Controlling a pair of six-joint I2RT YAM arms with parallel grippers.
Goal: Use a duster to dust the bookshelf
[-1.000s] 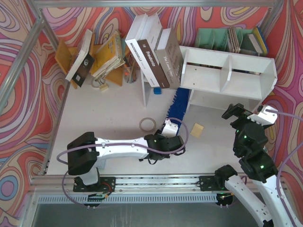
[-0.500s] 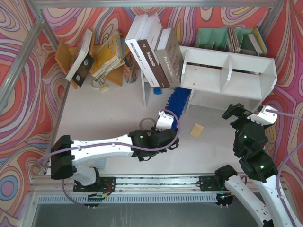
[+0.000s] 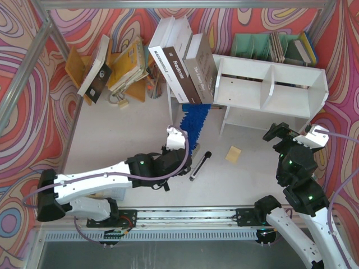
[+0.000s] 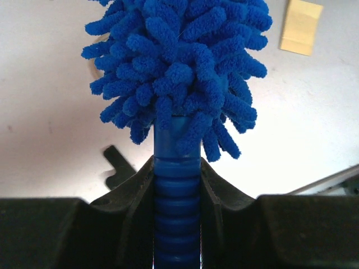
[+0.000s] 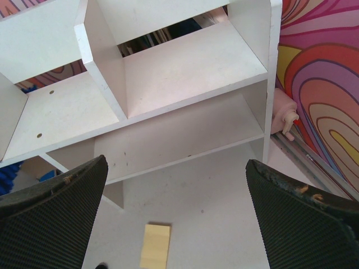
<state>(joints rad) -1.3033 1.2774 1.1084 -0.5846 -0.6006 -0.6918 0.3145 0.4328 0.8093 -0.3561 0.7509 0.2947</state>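
Observation:
The blue fluffy duster (image 3: 193,122) is held by its ribbed handle (image 4: 177,185) in my left gripper (image 3: 183,150), which is shut on it. In the left wrist view its head (image 4: 179,73) sticks straight out over the table from between the jaws of that left gripper (image 4: 177,175). The head points at the left end of the white bookshelf (image 3: 269,84), just below the leaning books. My right gripper (image 3: 287,134) hangs open in front of the shelf's right side. The right wrist view shows the bookshelf (image 5: 185,73) beyond the wide, empty right gripper (image 5: 176,196).
A small black-and-silver stick tool (image 3: 199,165) lies right of the left gripper. A yellow pad (image 3: 233,154) lies before the shelf. Large books (image 3: 185,61) lean on the shelf's left end; a green file organizer (image 3: 263,45) stands behind it. A wooden rack of books (image 3: 112,64) stands back left.
My left arm has stretched forward and swung left, carrying the duster from the shelf's lower opening toward its left end. The stick tool is now uncovered. The right arm has not moved.

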